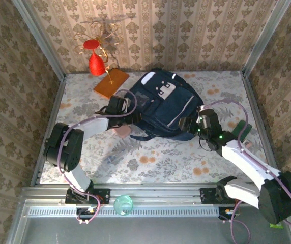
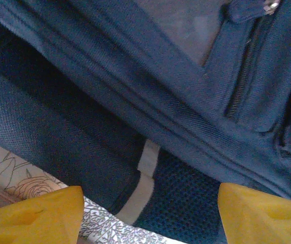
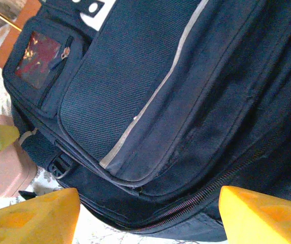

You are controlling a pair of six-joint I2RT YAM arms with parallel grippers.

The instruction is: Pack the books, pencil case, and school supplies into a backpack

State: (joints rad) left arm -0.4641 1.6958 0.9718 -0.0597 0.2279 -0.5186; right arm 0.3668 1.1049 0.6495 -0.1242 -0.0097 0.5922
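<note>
The navy backpack (image 1: pixel 168 104) lies flat in the middle of the table, with pale stripes and a grey-white patch near its top. My left gripper (image 1: pixel 132 115) is at its left edge, open; its yellow fingers (image 2: pixel 33 218) stand wide apart over a pale stripe and mesh of the backpack (image 2: pixel 186 101). At the lower right edge my right gripper (image 1: pixel 187 125) is open too, its fingers (image 3: pixel 33 216) either side of a zipped seam of the backpack (image 3: pixel 186 101). The pale-pink pencil case (image 1: pixel 121 131) (image 3: pixel 10 170) lies against the backpack's lower left edge. A dark green book (image 1: pixel 243 129) lies at the right, behind my right arm.
An orange slab (image 1: pixel 111 82) lies at the back left beside a red ornament on a gold stand (image 1: pixel 95 63). Faint clear pieces (image 1: pixel 114 156) lie on the patterned cloth in front. A teal round thing (image 1: pixel 124 205) sits on the front rail. Walls close in three sides.
</note>
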